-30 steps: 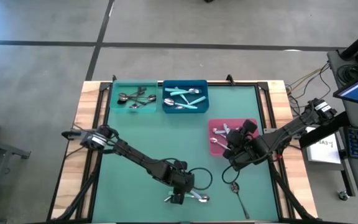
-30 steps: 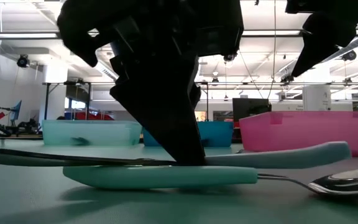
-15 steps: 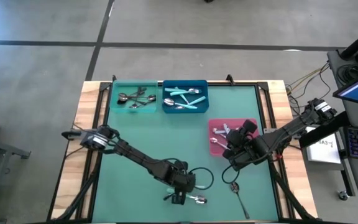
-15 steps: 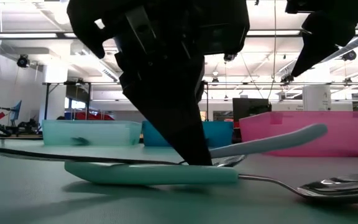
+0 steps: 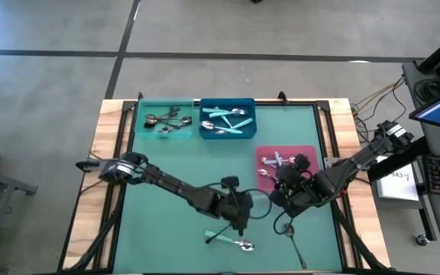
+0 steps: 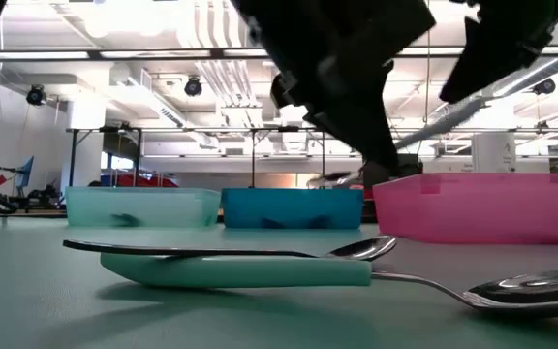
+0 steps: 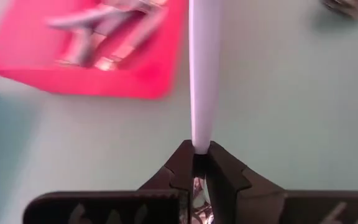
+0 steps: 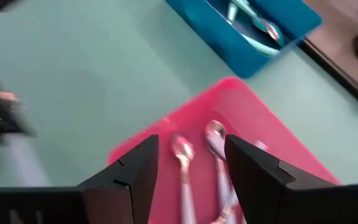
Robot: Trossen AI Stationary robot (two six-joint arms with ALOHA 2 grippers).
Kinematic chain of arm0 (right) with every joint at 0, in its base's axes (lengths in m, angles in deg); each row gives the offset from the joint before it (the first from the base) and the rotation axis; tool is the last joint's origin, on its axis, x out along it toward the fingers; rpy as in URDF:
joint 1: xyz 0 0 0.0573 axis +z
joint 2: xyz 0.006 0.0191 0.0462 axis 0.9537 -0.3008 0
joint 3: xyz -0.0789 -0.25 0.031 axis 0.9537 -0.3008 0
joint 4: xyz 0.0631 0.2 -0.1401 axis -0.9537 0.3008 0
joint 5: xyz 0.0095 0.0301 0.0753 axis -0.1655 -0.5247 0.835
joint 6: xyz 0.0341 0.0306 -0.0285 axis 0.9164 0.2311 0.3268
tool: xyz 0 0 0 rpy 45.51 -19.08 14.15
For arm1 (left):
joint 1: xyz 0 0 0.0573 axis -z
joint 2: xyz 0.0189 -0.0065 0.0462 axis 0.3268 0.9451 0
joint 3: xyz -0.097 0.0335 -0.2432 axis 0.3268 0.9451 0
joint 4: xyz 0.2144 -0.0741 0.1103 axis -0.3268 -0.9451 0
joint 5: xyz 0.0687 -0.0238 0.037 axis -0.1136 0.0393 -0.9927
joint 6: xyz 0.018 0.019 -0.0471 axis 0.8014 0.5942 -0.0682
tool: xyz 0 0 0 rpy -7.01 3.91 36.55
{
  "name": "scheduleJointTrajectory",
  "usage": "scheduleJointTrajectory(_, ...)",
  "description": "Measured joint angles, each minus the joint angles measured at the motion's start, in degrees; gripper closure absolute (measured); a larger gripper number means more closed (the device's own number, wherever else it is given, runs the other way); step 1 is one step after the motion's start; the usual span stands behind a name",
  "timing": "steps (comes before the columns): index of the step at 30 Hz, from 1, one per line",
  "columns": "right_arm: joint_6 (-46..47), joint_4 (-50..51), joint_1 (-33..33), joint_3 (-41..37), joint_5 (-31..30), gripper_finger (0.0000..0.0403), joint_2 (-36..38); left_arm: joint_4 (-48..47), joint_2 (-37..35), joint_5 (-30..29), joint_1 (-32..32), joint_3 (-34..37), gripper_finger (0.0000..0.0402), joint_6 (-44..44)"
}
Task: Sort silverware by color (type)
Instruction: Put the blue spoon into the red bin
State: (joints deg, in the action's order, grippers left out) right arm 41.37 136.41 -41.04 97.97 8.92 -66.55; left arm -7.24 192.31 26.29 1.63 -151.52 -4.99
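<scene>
My left gripper (image 5: 241,216) is shut on a spoon with a pale lavender handle (image 7: 201,68), held above the mat; it also shows in the low view (image 6: 356,107). Below it a turquoise-handled spoon (image 6: 240,269) lies flat on the mat, and a dark spoon (image 6: 211,249) lies across it. My right gripper (image 8: 188,168) is open and empty above the pink bin (image 8: 241,99), which holds silver spoons. Another dark spoon (image 5: 292,241) lies on the mat near the right arm. My left gripper pinches the spoon between its two fingertips (image 7: 182,168) at the handle's near end (image 7: 199,144), where it meets the bowl. The handle sticks straight out ahead of the fingers, along them. The spoon is lifted clear of the mat.
A light turquoise bin (image 5: 163,120) with dark spoons and a blue bin (image 5: 228,118) with turquoise-handled spoons stand at the far edge. The pink bin (image 5: 270,162) stands right of the middle. Bare green mat lies on the left half (image 5: 159,221).
My left gripper, which stood down on the heap of spoons near the near edge, has risen and gone toward the far right with one pale lavender-handled spoon. That spoon tipped up at its handle end, then came clear. The other spoons stayed on the mat.
</scene>
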Motion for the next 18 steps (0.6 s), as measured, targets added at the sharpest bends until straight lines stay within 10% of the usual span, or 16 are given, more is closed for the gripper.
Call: scheduleJointTrajectory(18,5.3,-11.7,5.4,-2.2,-12.4,0.0238,0.0,18.1,-0.3,-14.0,-1.5,-0.3,0.0394,-8.9)
